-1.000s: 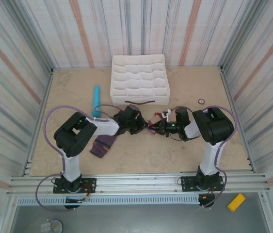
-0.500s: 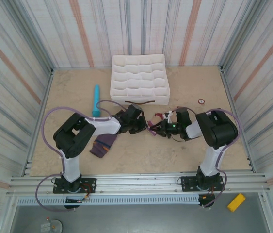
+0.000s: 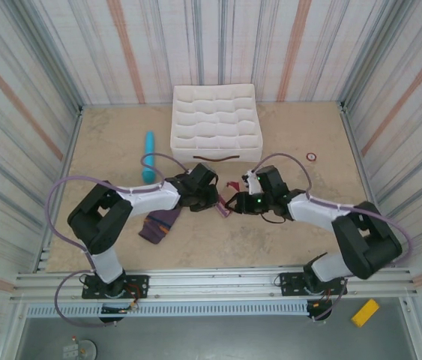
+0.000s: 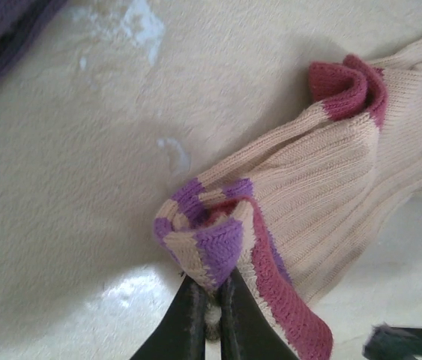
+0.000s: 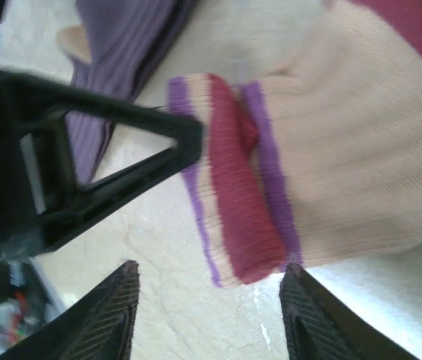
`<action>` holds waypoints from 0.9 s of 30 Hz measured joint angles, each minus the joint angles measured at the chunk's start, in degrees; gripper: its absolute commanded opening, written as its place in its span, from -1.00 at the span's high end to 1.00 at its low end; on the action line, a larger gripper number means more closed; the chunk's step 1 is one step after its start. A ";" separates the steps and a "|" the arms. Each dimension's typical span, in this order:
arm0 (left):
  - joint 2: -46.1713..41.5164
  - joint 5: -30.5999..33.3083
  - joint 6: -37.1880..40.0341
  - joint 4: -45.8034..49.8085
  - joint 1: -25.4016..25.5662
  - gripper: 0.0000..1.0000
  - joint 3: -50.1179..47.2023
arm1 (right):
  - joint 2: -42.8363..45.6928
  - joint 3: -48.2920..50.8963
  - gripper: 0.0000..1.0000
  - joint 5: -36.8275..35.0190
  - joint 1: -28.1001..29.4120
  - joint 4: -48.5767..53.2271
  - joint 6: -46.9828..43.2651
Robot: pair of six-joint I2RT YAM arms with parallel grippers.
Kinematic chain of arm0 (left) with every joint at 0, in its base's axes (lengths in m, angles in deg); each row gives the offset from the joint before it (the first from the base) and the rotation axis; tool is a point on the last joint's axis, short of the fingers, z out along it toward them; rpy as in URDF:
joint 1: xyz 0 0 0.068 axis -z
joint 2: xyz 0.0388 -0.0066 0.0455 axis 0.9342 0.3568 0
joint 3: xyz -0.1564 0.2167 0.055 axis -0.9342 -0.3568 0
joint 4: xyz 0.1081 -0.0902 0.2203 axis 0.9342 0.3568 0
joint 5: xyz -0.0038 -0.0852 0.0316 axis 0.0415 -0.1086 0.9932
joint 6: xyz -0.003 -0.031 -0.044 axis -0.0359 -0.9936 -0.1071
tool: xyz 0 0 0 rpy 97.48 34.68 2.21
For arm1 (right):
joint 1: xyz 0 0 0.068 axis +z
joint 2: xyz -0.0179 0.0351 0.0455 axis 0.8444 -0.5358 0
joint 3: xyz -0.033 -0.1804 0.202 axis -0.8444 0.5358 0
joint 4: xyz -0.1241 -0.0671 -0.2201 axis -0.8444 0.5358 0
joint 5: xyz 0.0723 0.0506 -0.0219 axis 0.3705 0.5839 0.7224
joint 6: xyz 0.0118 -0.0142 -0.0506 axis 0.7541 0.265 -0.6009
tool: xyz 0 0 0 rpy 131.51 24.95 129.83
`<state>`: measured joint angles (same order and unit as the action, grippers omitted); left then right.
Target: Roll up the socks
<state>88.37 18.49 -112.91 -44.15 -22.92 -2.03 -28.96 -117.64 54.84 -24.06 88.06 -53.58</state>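
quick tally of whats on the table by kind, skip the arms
socks: 2 (beige sock, purple sock)
light-blue cylinder: 1
white divided box: 1
small ring: 1
total: 5

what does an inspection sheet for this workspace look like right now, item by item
surface: beige table, a few pale scuffs
job's things: beige sock, bunched at its striped cuff; dark purple sock lying flat by the left arm
clutter: light-blue cylinder, white compartment box, small ring, yellow block off the table
grippers: left gripper shut on the beige sock's cuff; right gripper open, cuff just ahead of it
cables: purple cables looping off both arms
surroundings: striped walls, metal rail at near edge
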 measured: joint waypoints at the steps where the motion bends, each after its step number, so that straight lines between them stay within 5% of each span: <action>1: -0.04 -0.02 0.00 0.55 0.09 1.00 0.02 | 1.60 0.28 -0.22 -2.99 1.95 0.42 -1.51; 13: -0.22 -1.86 0.00 4.61 0.09 1.00 1.22 | 5.73 4.63 -0.32 -39.65 28.85 -0.90 -18.49; 27: -0.22 -4.92 0.00 6.10 0.09 1.00 1.75 | -13.88 2.27 -0.23 -64.65 37.97 -14.99 -32.22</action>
<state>88.15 13.58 -112.91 -38.06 -22.84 -0.29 -42.84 -115.37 -9.81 13.90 73.07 -85.80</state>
